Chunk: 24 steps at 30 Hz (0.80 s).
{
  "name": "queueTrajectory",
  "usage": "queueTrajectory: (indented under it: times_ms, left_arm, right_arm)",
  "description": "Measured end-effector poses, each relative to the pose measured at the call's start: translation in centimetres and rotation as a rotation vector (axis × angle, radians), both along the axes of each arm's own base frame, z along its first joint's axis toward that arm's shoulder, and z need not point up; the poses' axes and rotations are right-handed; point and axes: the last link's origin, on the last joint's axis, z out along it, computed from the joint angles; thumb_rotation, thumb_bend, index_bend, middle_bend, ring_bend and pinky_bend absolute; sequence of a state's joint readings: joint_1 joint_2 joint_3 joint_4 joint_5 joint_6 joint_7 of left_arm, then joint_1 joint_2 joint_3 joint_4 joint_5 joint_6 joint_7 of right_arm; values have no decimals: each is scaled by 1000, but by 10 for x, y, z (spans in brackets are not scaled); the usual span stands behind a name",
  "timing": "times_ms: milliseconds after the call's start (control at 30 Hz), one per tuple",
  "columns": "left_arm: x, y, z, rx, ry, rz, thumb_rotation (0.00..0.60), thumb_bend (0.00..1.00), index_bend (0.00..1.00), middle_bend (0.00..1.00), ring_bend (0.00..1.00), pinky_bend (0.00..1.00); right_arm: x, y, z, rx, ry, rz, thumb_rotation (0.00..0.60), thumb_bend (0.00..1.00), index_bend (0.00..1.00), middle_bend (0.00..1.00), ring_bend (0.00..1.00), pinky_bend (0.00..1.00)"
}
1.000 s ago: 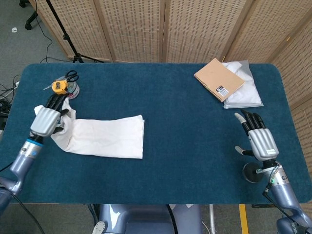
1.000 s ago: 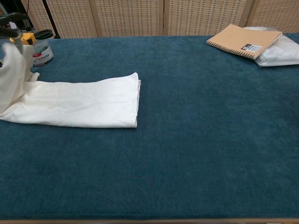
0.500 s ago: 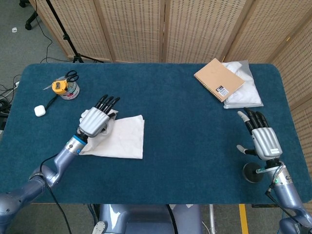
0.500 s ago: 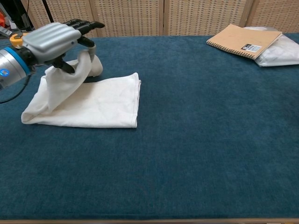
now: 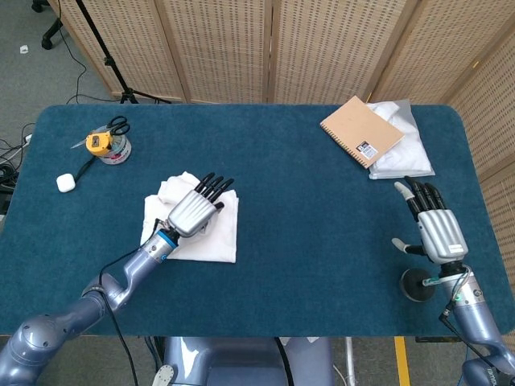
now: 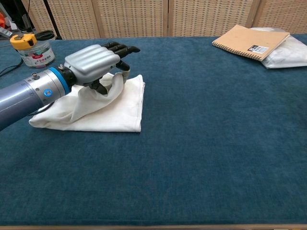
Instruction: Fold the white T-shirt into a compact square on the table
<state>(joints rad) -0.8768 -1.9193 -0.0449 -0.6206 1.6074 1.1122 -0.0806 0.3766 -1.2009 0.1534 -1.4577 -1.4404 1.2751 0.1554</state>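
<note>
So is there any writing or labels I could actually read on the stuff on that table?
None can be read.
Sticker on the brown spiral notebook: dark label with print, too small to read.
Label on the small jar at the far left: red lettering, blurred.
Blue ring behind the left robot hand: a small round mark, not readable.
White T-shirt: no visible print.

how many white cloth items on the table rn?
2. The white T-shirt lies left of centre under the left robot hand; a folded white cloth sits far right beneath the notebook.
</note>
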Motion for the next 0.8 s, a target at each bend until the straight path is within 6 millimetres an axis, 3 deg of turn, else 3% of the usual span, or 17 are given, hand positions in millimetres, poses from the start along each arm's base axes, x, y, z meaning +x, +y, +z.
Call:
queueTrajectory:
  times_ms: [100,167,233,300,533,800]
  left_arm:
    - [5,0,-6,-2,-2,-5,600,516,744,0,0,0]
    - [8,0,-10,-3,0,-7,600,473,630,0,0,0]
    - [10,0,-14,-9,4,-4,600,414,218,0,0,0]
    - [11,0,-16,-14,-5,9,600,370,8,0,0,0]
    - [21,-1,-13,-16,-95,25,600,231,0,0,0,0]
    - [29,-1,7,-15,-221,38,600,220,0,0,0,0]
  right_arm:
    - [0,0,1,-2,-2,-1,600,104,0,0,0,0]
    - [0,0,0,1,-2,-2,600,103,0,0,0,0]
    - [0,0,-1,5,-1,0,600,101,0,0,0,0]
    - [1,1,-2,9,0,2,600,102,0,0,0,0]
    - [1,1,-2,9,1,3,600,103,0,0,0,0]
    - [2,2,-4,15,6,6,600,103,0,0,0,0]
